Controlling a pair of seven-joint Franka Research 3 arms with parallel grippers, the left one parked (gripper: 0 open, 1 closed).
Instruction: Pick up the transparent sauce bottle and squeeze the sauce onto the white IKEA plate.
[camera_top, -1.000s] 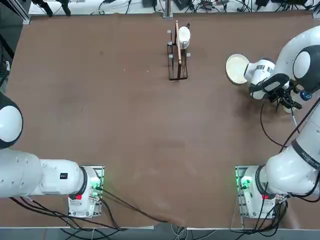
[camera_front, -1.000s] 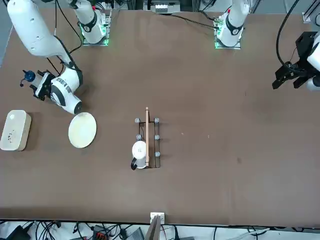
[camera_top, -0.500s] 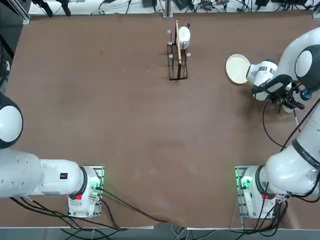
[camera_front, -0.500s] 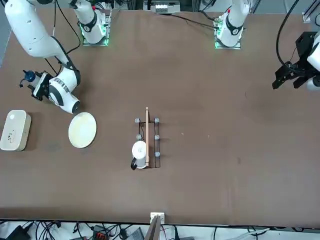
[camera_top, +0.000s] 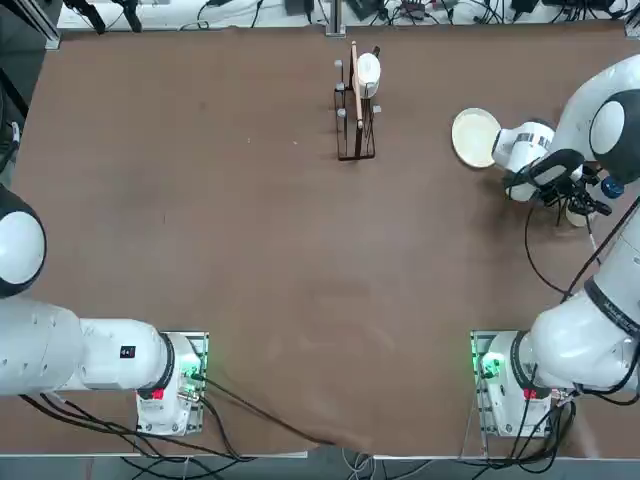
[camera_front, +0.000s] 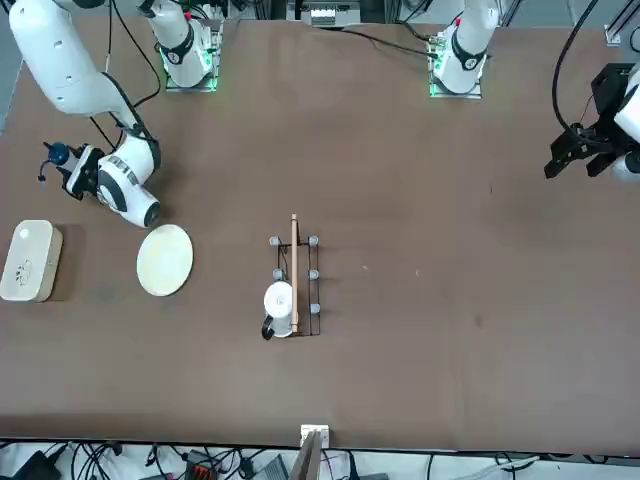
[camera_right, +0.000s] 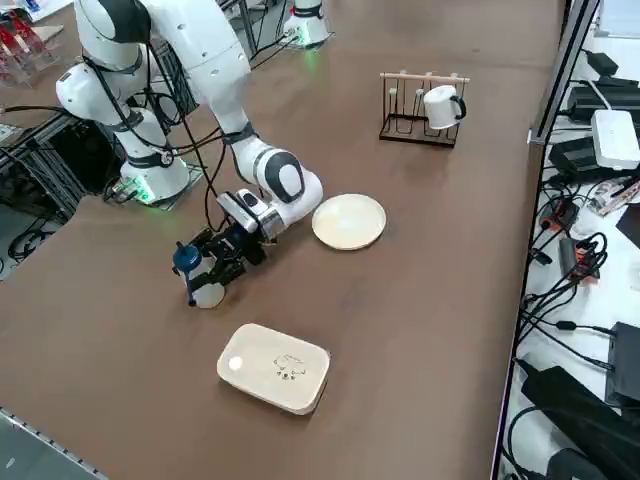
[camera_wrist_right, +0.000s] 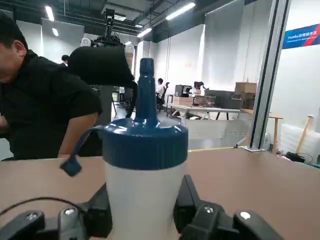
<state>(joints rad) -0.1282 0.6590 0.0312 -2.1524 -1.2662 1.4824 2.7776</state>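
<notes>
Front view: mug (camera_front: 279, 308) hangs on rack (camera_front: 313, 290), beside plate (camera_front: 165, 260).

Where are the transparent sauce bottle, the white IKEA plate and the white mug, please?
Transparent sauce bottle (camera_wrist_right: 145, 200): right wrist view, on its translucent body.
White IKEA plate (camera_right: 349, 222): right side view, on its shallow middle.
White mug (camera_right: 438, 108): right side view, on its side wall.
</notes>
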